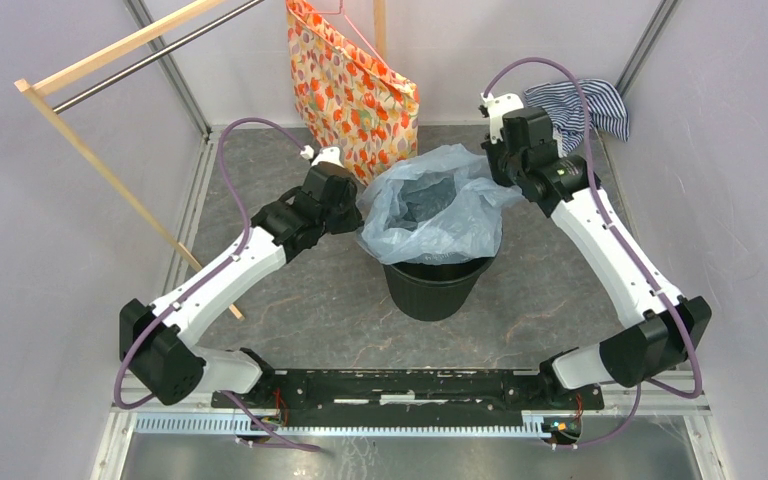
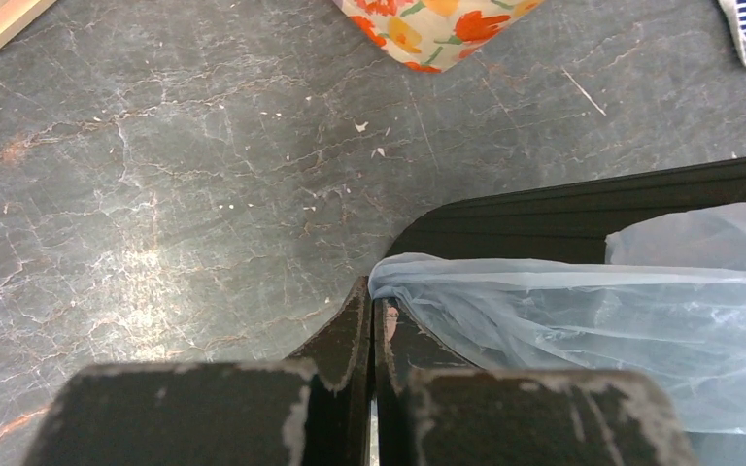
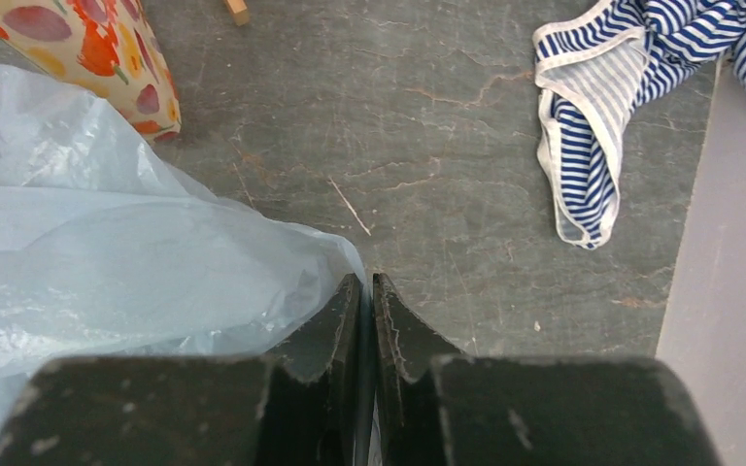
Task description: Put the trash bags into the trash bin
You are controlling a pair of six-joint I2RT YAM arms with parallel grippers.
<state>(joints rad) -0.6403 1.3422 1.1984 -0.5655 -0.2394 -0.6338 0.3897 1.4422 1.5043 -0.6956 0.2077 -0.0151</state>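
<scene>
Pale-blue trash bag (image 1: 430, 205) over trash bin (image 1: 435, 285) | left gripper (image 2: 371, 288), right gripper (image 3: 367, 282) pinched shut on its edges | risk: overstretched film tears, slips

No legible text, label, brand, number or sign in any view.

The grey marbled table (image 1: 320, 320) carries the trash bin (image 1: 435, 290) and striped cloth (image 1: 610, 110).
</scene>
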